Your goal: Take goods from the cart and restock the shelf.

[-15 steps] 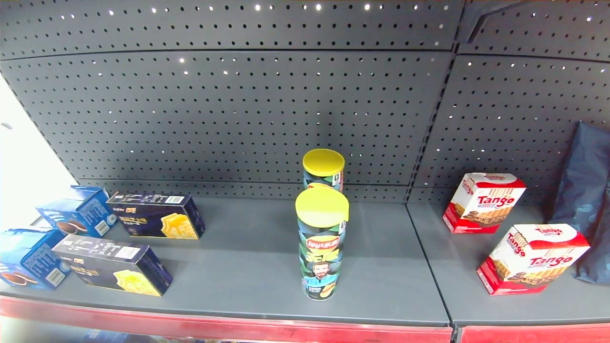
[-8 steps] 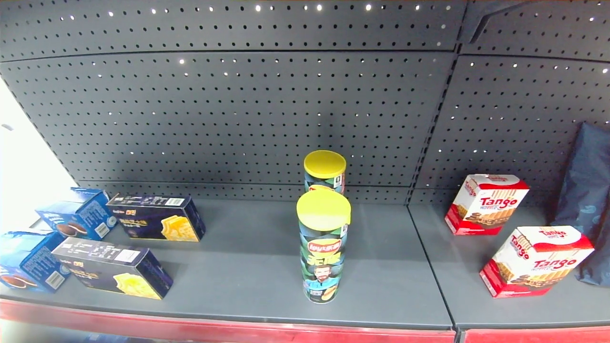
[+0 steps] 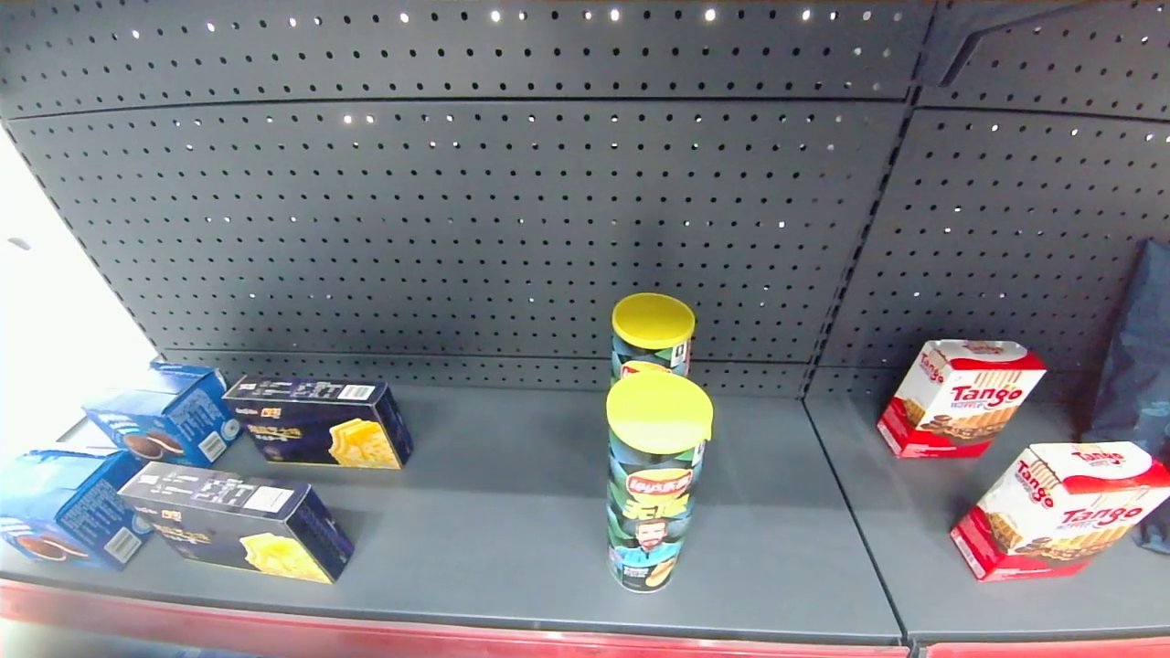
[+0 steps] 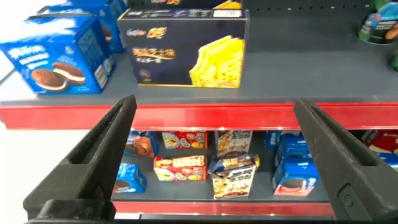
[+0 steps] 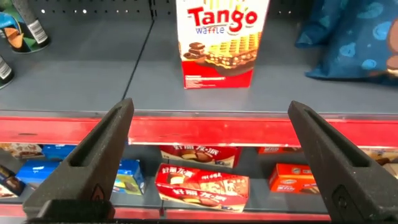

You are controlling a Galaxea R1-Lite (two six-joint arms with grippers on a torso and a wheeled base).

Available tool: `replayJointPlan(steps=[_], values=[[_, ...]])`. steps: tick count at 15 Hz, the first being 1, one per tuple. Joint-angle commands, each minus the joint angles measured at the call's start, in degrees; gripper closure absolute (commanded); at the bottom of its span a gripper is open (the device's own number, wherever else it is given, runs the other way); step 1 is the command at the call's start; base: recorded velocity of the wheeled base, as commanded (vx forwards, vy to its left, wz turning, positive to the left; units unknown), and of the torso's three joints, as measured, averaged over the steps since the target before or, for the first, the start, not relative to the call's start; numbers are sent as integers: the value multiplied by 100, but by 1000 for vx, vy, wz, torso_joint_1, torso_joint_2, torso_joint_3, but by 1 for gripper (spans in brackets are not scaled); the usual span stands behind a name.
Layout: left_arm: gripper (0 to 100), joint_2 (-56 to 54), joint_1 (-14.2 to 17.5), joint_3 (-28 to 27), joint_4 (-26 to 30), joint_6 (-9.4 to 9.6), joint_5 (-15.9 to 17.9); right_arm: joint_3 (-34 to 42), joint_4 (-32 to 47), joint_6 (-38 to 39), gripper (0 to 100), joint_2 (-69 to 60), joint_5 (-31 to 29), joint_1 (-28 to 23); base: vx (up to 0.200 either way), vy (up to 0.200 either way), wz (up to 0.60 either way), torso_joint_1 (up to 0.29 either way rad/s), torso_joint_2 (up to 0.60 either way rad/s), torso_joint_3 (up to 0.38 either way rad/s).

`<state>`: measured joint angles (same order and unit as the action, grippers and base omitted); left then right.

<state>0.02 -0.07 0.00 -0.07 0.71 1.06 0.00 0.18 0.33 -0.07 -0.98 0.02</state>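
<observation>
Shelf [image 3: 512,521] stock: front chip canister [image 3: 656,484], yellow lid and dark green printed side, upright at centre, with rear chip canister [image 3: 652,334] at its 12 o'clock. Navy boxes [image 3: 315,422] at 9 o'clock, red wafer boxes [image 3: 960,397] at 3. Left gripper [image 4: 214,104] and right gripper [image 5: 211,107] are spread wide.

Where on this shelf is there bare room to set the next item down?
Widest bare patch: shelf between the dark blue boxes and the two chip cans. A narrower strip lies between the cans and the red wafer boxes. Crowded: the left end, four boxes close together, and the right end by the dark bag.
</observation>
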Motion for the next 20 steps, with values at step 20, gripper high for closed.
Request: replayJointPlan(steps=[20], values=[[0,-2,-1,0,-1,-18,-18,0,-1,2,0,7,1,-2,0,0,-30,0,0,0]])
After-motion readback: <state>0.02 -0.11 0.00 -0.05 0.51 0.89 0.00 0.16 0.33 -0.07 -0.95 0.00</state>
